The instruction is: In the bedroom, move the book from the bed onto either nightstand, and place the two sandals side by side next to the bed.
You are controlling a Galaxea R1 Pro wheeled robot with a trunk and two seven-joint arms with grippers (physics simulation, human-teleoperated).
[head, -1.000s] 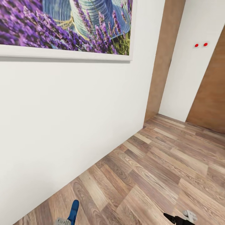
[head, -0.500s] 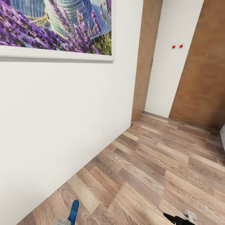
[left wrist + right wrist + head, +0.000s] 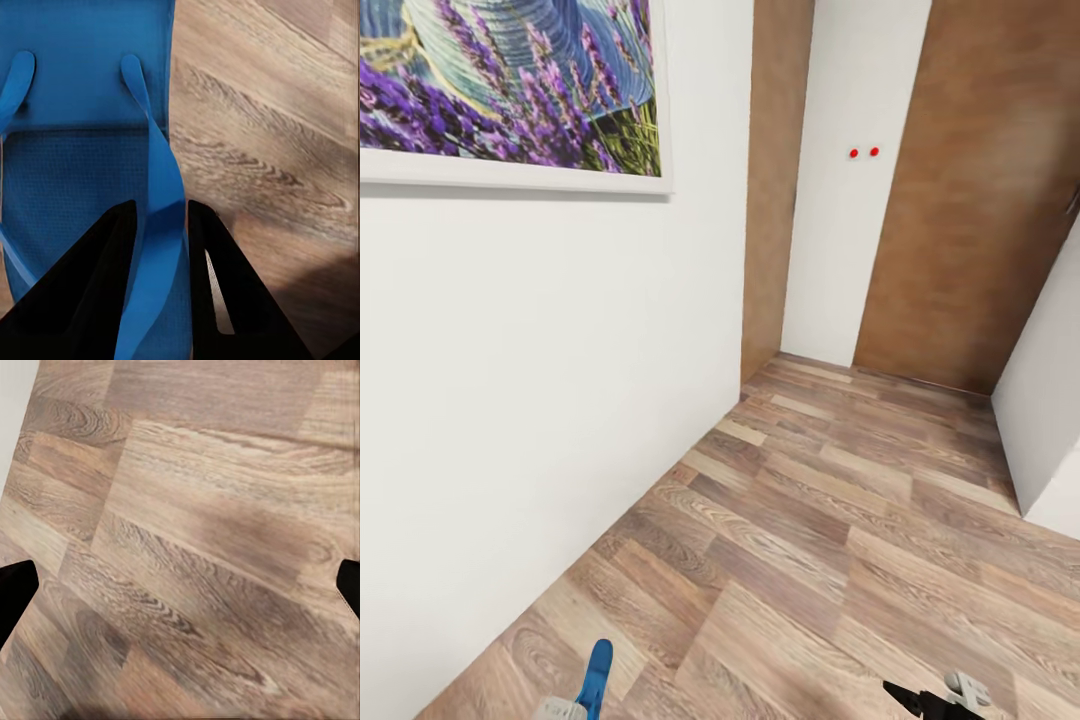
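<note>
My left gripper [image 3: 161, 225] is shut on the strap of a bright blue sandal [image 3: 82, 112], its two black fingers [image 3: 105, 285] pinching the strap from both sides above the wood floor. In the head view the sandal's tip [image 3: 598, 672] sticks up at the bottom edge, over the left gripper [image 3: 565, 710]. At the lower right of that view sits my right gripper [image 3: 935, 700]. The right wrist view has that gripper [image 3: 180, 585] open, its fingertips [image 3: 13, 589] far apart with only floor planks between them.
A white wall [image 3: 540, 380] with a framed lavender picture [image 3: 510, 80] runs along the left. Ahead are brown wood panels [image 3: 960, 200] and a white wall strip with two red dots [image 3: 863, 152]. A white corner [image 3: 1050, 420] juts in at the right. Wood-plank floor [image 3: 810, 540] stretches between.
The whole head view has slid to the left, so the camera has turned right. A white corner has come in at the right. Both grippers hold the same pose.
</note>
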